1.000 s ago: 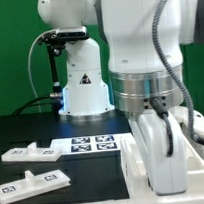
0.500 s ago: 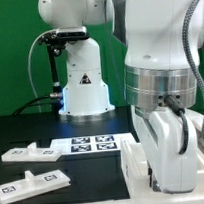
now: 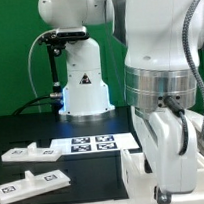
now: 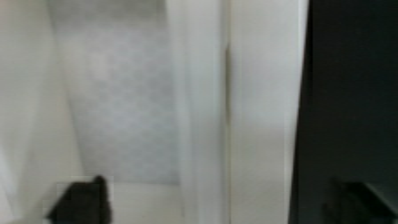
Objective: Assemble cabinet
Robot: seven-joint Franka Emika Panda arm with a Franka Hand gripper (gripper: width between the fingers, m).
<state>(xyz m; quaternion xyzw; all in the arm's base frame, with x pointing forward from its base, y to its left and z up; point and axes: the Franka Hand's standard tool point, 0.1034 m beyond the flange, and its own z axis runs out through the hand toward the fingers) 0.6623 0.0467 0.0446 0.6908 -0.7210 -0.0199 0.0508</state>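
Note:
The white cabinet body [image 3: 133,169] lies at the front of the exterior view's right. My gripper [image 3: 166,189] hangs straight down onto it, its tips low against the body. In the wrist view the gripper [image 4: 222,205] straddles a white wall of the cabinet body [image 4: 231,110]; one dark fingertip [image 4: 80,203] is on the inner side and the other on the black table side, with gaps to the wall. The jaws look open. Two flat white panels with tags lie on the exterior view's left, one further back [image 3: 24,152], one nearer [image 3: 39,181].
The marker board [image 3: 92,143] lies in the middle of the black table [image 3: 32,131]. The robot base [image 3: 84,87] stands behind it, before a green backdrop. My own arm fills the exterior view's right.
My arm shifted toward the exterior view's right one second ago and has held still since. The panels have not moved, but the cabinet body's far left end now sits lower.

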